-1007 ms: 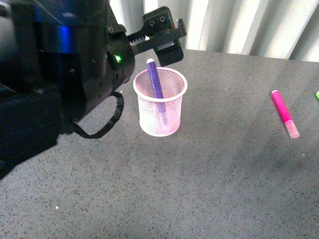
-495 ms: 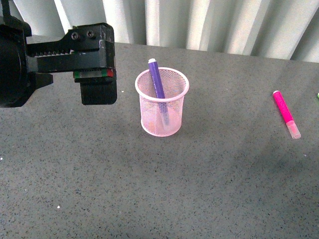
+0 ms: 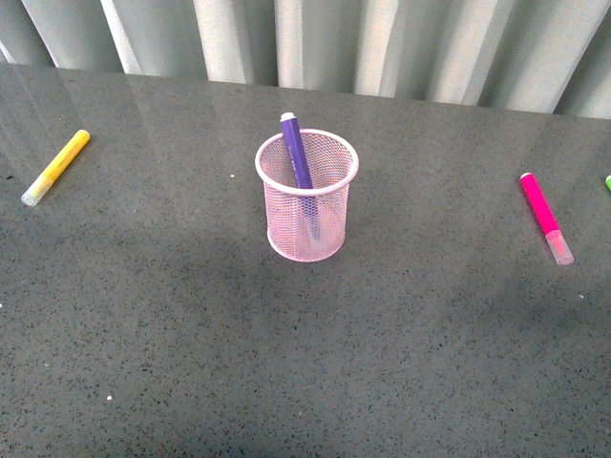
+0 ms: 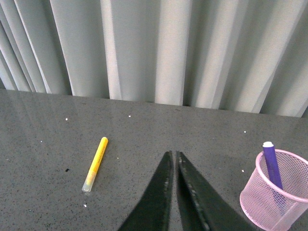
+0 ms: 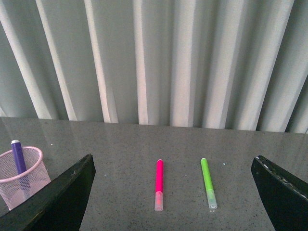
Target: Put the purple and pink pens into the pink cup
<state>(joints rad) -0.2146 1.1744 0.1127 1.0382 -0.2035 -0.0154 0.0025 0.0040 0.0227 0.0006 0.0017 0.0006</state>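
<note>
The pink cup [image 3: 307, 196] stands upright mid-table with the purple pen [image 3: 296, 153] leaning inside it, its end above the rim. The pink pen [image 3: 545, 217] lies flat on the table at the right. No gripper shows in the front view. In the left wrist view my left gripper [image 4: 173, 155] is shut and empty, above the table beside the cup [image 4: 279, 192] and purple pen [image 4: 272, 163]. In the right wrist view my right gripper [image 5: 173, 166] is open wide and empty, with the pink pen [image 5: 159, 190] lying between its fingers further off; the cup [image 5: 21, 180] is off to one side.
A yellow marker [image 3: 55, 167] lies at the far left of the table, also in the left wrist view [image 4: 95, 163]. A green marker [image 5: 208, 188] lies beside the pink pen; its tip shows at the front view's right edge [image 3: 607, 181]. A grey pleated curtain [image 3: 382, 43] backs the table.
My left arm, which stood over the cup a second ago, has drawn back to the left and out of the front view, uncovering the yellow marker. The purple pen stays in the cup.
</note>
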